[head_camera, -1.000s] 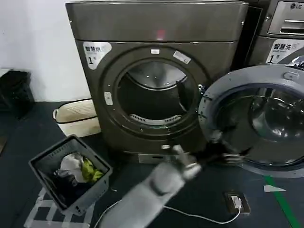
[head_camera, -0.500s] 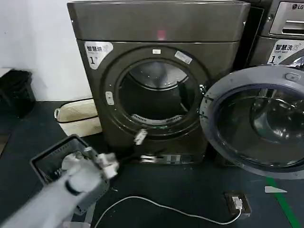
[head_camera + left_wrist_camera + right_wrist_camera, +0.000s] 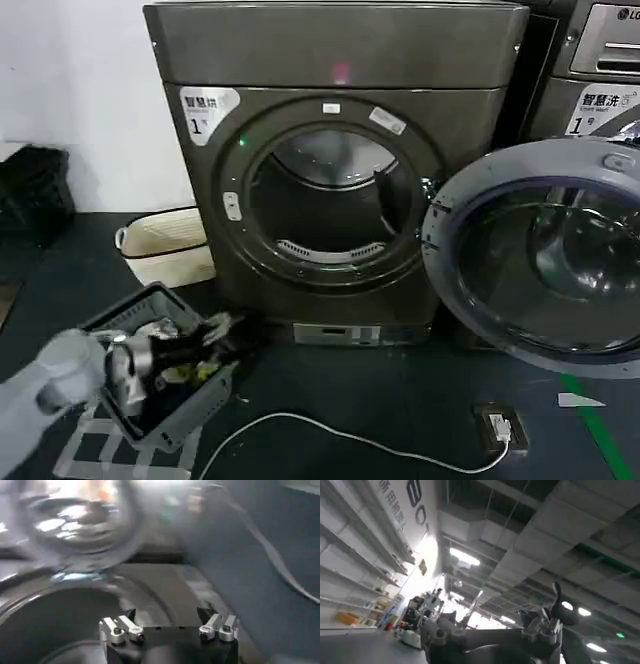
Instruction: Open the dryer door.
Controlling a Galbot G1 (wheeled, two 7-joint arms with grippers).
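Nearest in, at the lower left of the head view, the left gripper is hanging over the grey laundry basket, well apart from the machine. In the left wrist view its fingers are standing spread with nothing between them. The right gripper is aiming up at a ceiling; whether it is spread or pressed together, I cannot tell.

Farther back at the right of the frame, the dryer door is standing swung wide open, grey inner face turned toward us, hinged at its left edge beside the drum opening. Being round, it is showing no long axis. The opening is fully exposed, but the loading looks still underway, with the arm back at the laundry basket.
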